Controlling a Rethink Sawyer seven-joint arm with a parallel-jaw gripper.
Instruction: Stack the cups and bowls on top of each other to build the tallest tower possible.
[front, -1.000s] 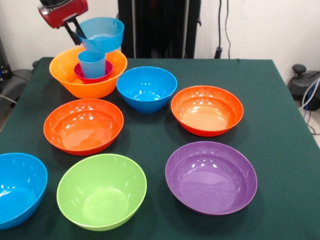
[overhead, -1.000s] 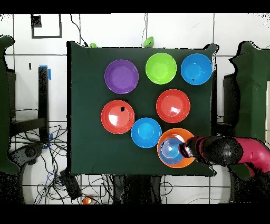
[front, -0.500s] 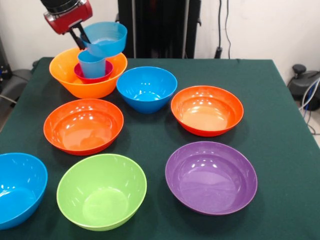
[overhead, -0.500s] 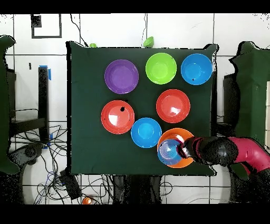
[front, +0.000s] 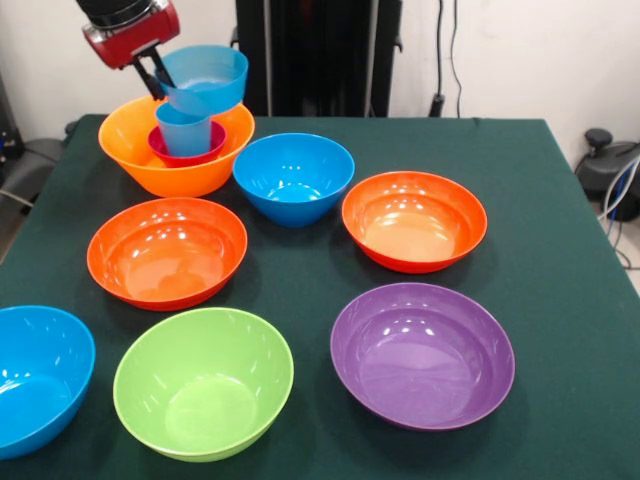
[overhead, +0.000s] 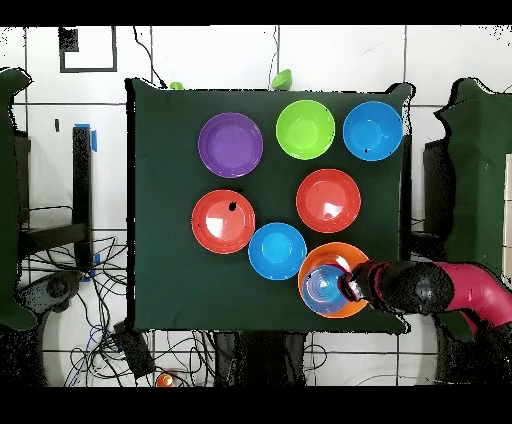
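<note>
I am holding the small pale-blue bowl (front: 206, 75) by its rim, my gripper (front: 154, 68) pinching that edge closed. The bowl is hanging tilted, just beside my fingertips. The light-blue tumbler (front: 185, 128) is standing upright directly below it, inside the small magenta bowl (front: 188, 152) nested in the large yellow-orange bowl (front: 176, 172). I judge lowering straight down is what matters next.

nine bowls (front: 203, 382), one tumbler (front: 184, 128)
</note>
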